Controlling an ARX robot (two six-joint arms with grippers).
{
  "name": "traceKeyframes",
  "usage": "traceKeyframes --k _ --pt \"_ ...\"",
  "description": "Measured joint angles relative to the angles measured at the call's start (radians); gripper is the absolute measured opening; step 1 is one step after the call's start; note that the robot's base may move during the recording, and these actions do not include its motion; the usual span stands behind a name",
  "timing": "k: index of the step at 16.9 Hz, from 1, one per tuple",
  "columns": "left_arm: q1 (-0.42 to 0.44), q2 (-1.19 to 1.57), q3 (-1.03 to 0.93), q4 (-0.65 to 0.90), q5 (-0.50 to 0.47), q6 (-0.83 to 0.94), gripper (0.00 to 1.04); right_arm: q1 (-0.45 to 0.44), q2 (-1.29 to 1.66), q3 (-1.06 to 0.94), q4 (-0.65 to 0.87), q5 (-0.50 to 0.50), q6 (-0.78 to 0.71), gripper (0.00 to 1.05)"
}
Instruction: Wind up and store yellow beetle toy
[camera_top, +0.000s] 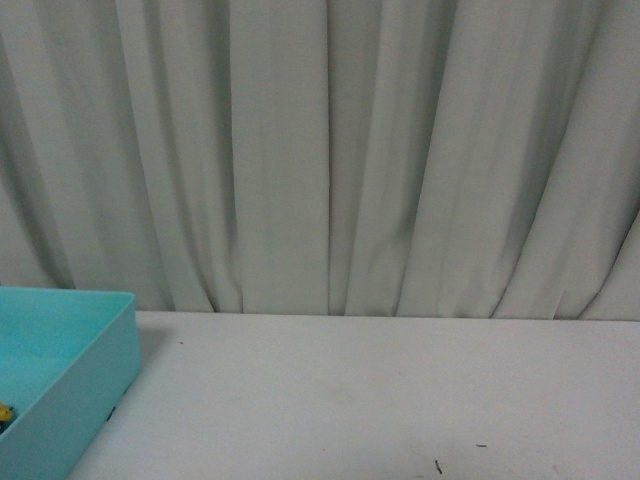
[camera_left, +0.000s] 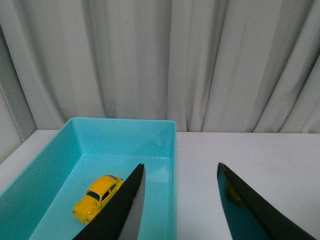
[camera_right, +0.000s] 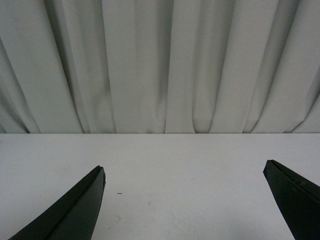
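The yellow beetle toy (camera_left: 97, 198) sits on its wheels on the floor of a turquoise bin (camera_left: 165, 150). A sliver of it (camera_top: 5, 412) shows in the bin (camera_top: 90, 385) at the left edge of the front view. My left gripper (camera_left: 180, 167) is open and empty above the bin's right wall, one finger (camera_left: 122, 207) over the bin beside the toy, the other over the table. My right gripper (camera_right: 184, 170) is open wide and empty above bare white table. Neither arm shows in the front view.
A white table (camera_top: 380, 400) runs to a grey-white curtain (camera_top: 330, 150) at the back. The bin stands at the table's left side. Small dark specks (camera_top: 437, 466) mark the table near the front.
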Motion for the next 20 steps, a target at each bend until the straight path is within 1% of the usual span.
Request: traceKeyframes --k 1,2,5,6,7,20 --pt "0.000 0.000 0.000 0.000 0.000 0.000 0.61 0.000 0.000 0.000 0.000 0.000 0.000 0.98" --pt "0.000 0.000 0.000 0.000 0.000 0.000 0.70 0.000 0.000 0.000 0.000 0.000 0.000 0.98" --pt "0.000 0.000 0.000 0.000 0.000 0.000 0.95 0.000 0.000 0.000 0.000 0.000 0.000 0.98" --pt "0.000 0.000 0.000 0.000 0.000 0.000 1.00 0.000 0.000 0.000 0.000 0.000 0.000 0.98" --pt "0.000 0.000 0.000 0.000 0.000 0.000 0.97 0.000 0.000 0.000 0.000 0.000 0.000 0.98" --pt "0.000 0.000 0.000 0.000 0.000 0.000 0.98 0.000 0.000 0.000 0.000 0.000 0.000 0.98"
